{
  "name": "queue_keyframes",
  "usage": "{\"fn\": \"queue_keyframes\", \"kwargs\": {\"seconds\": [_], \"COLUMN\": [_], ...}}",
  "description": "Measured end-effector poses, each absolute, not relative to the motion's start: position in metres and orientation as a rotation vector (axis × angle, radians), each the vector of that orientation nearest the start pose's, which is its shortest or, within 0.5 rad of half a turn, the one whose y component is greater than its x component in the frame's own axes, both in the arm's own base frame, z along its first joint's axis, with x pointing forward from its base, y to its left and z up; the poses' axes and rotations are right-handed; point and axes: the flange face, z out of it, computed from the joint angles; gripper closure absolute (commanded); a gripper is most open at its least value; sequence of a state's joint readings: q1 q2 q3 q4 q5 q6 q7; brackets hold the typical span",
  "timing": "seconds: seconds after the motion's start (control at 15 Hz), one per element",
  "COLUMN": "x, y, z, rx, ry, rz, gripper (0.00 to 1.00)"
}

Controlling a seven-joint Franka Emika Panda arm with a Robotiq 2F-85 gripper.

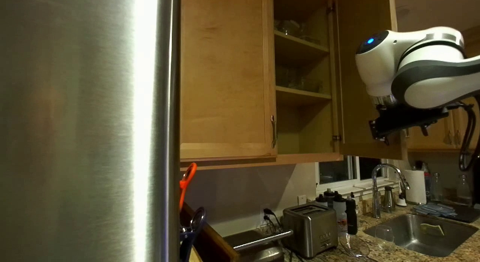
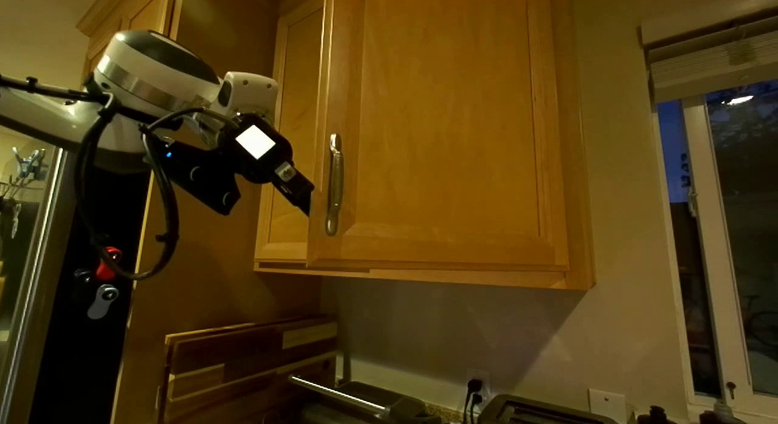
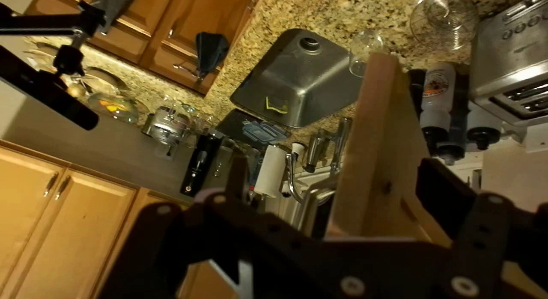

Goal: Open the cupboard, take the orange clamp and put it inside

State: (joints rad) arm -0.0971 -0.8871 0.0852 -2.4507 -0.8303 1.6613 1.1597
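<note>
The cupboard [image 1: 228,74] is a honey-brown wall cabinet and also shows in an exterior view [image 2: 450,126]. Its right door [image 1: 365,74] stands open, with wooden shelves [image 1: 303,91] visible inside; its left door is shut. My gripper [image 3: 340,181] is open. In the wrist view, the open door's edge [image 3: 364,140] and its metal handle [image 3: 314,196] lie between the spread fingers. In an exterior view the gripper [image 2: 298,193] is beside that door's edge, its tip partly hidden. The orange clamp [image 1: 183,184] appears low, partly behind the fridge edge, far from the gripper.
The steel fridge panel [image 1: 86,127] fills the near left. Below the cupboard stand a toaster [image 1: 311,228], several bottles [image 1: 340,213] and cutting boards [image 2: 243,369]. A sink [image 1: 420,235] with a tall faucet [image 1: 375,190] lies under the open door's side. A blue-handled tool [image 1: 197,220] is near the clamp.
</note>
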Motion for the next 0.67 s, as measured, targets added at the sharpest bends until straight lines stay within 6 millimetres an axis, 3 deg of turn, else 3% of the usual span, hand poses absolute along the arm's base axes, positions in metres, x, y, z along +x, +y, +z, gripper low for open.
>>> {"fn": "queue_keyframes", "kwargs": {"seconds": [0.33, 0.67], "x": [0.262, 0.256], "y": [-0.077, -0.056], "z": [0.627, 0.633], "rx": [1.988, 2.207], "ry": [-1.255, -1.129], "rz": [0.649, 0.693], "gripper": [0.00, 0.00]}}
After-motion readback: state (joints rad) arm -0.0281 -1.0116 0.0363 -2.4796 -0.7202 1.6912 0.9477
